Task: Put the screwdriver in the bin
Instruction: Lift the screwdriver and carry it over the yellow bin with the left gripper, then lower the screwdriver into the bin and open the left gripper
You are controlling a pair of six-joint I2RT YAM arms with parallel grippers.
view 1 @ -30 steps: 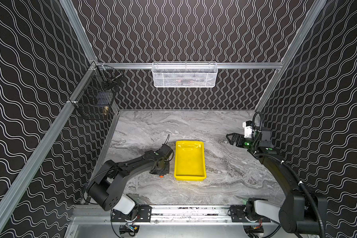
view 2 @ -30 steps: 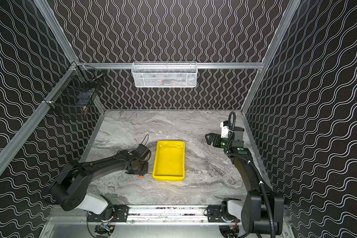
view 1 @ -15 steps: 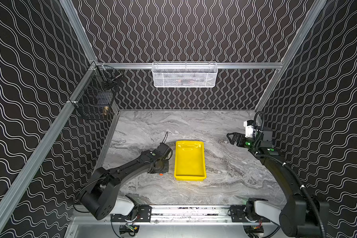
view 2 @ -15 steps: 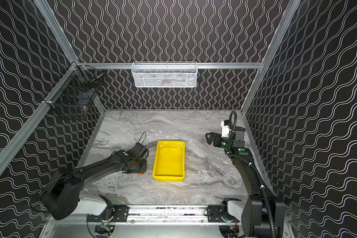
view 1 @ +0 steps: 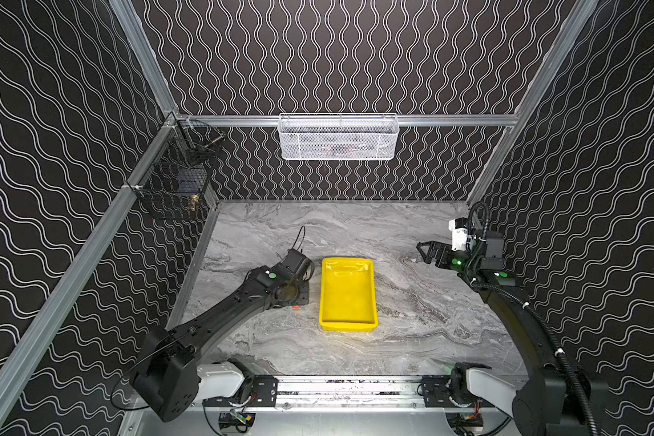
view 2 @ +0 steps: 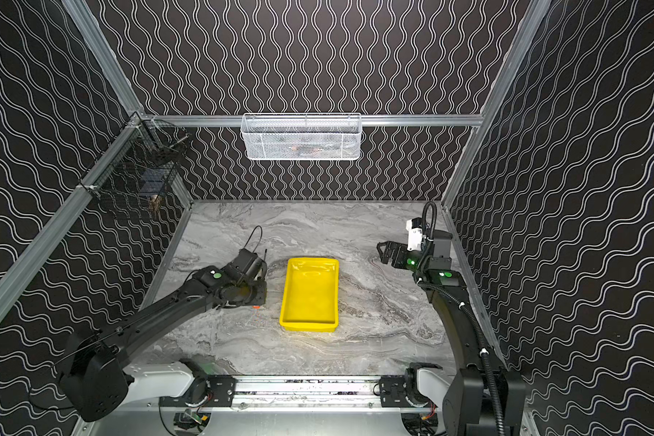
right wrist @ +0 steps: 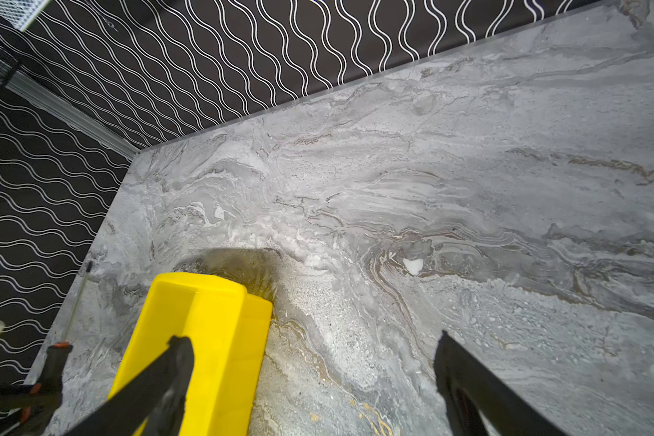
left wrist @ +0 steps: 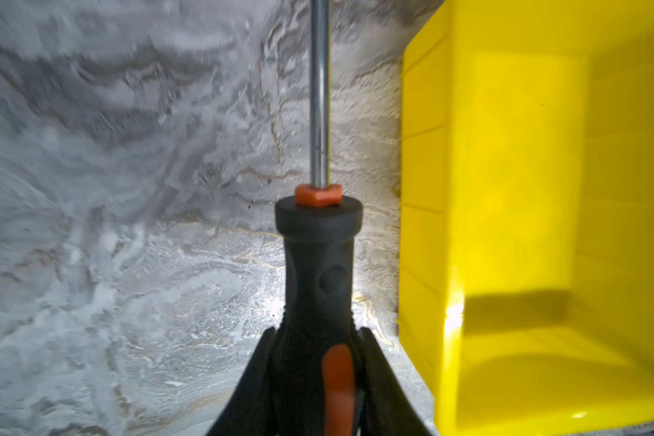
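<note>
- Just beside the yellow bin's (left wrist: 423,188) long wall, left wrist view: the left gripper (left wrist: 316,334) pinches the screwdriver's (left wrist: 318,271) matte, rubbery-looking handle; keep the steel shaft parallel to that glossy wall.
- Right wrist view: right gripper (right wrist: 312,339) spread, empty, over the marbled bench (right wrist: 469,188).
- In both top views they sit mid-bench; clear the low rim, lower flat.

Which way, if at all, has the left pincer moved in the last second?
Yes: the left pincer, gripping the screwdriver, shifted slightly away from the front rail, alongside the bin.
</note>
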